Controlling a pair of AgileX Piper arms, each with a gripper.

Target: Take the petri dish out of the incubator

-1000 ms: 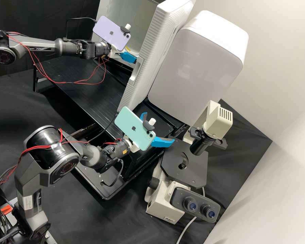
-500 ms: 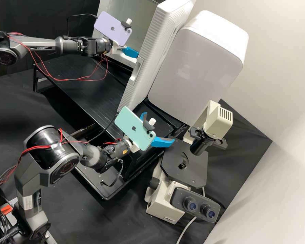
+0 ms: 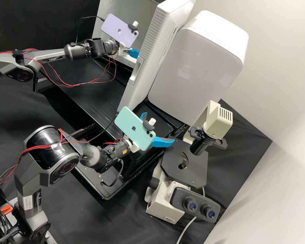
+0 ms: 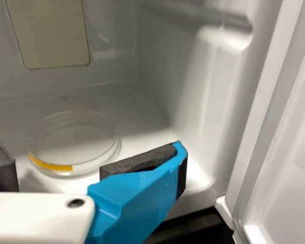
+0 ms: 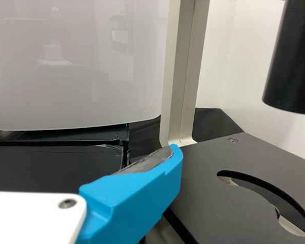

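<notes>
White plastic all round on this one: the incubator [image 3: 200, 64] sits on a black ribbed platform [image 3: 91, 91] with its door [image 3: 156, 51] swung wide open. The petri dish [image 4: 73, 144] is still inside, lying flat on the chamber floor near the front lip. It's a clear, shallow dish with a yellow strip on the side wall facing out. Can't tell whether there's anything in it, it just looks see-through. A beige panel [image 4: 51, 33] is on the chamber's back wall above it.

Left claw [image 3: 133, 53] is right at the mouth of the incubator with its jaws spread and nothing in them. From the left wrist view the dish shows in the gap between the two black pads [image 4: 142, 162], a bit beyond them and not touching.

Right claw [image 3: 159, 130] hangs low at the front, beside the incubator's lower corner and just over the edge of the microscope [image 3: 183, 189] and its black slotted stage [image 5: 254, 173]. It's released too and carrying nothing.

Black cloth covers the worktop [image 3: 74, 217] underneath everything.
</notes>
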